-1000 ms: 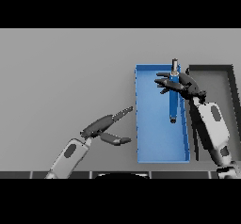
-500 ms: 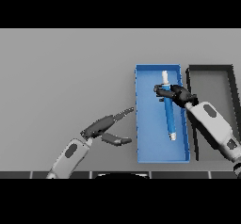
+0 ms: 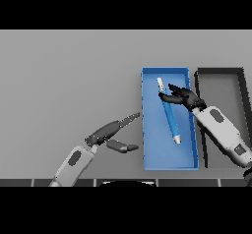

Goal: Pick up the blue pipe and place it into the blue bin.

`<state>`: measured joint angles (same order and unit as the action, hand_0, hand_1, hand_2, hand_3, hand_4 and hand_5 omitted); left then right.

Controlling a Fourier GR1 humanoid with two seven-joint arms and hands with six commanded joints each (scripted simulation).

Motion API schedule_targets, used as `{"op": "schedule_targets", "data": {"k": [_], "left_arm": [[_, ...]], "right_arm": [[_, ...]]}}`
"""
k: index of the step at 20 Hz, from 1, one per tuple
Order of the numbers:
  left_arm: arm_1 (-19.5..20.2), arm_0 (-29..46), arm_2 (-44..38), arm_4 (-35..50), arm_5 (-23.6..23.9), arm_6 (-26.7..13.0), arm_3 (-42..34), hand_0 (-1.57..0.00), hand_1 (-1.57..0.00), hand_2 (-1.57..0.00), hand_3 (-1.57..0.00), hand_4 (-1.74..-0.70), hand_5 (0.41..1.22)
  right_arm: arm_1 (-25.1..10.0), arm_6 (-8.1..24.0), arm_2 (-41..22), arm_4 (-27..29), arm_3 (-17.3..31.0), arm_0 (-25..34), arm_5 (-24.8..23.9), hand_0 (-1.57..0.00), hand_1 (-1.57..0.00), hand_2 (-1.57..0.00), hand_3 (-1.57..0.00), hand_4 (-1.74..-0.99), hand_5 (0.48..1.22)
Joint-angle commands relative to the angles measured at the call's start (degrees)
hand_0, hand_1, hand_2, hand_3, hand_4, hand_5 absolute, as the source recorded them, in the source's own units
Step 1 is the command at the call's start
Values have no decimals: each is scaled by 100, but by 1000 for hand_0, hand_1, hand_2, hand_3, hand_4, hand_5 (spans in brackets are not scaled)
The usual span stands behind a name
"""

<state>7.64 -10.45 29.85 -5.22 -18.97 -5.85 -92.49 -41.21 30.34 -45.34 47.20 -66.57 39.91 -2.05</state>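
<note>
already the blue pipe (image 3: 168, 112) lay in the blue bin (image 3: 147, 130); right hand (image 3: 183, 97), fingers spread and holding nothing, touched its upper end and risked dragging it on withdrawal.

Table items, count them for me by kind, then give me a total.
Pipes: 1, the blue pipe
Bins: 2, the blue bin and the black bin
Total: 3
</note>
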Motion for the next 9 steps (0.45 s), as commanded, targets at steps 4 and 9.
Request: {"op": "schedule_targets", "data": {"k": [4, 9], "left_arm": [[-19, -50, -27, 16, -2, -44, 51, 1, 1, 1, 1, -922, 466], [20, -114, -101, 81, -79, 79, 187, 1, 1, 1, 1, -920, 468]], "right_arm": [[33, 107, -29, -19, -5, 58, -30, -11, -10, -9, -7, -1132, 675], [10, -102, 17, 15, 143, 14, 193, -9, -8, -7, -6, -1129, 677]]}}
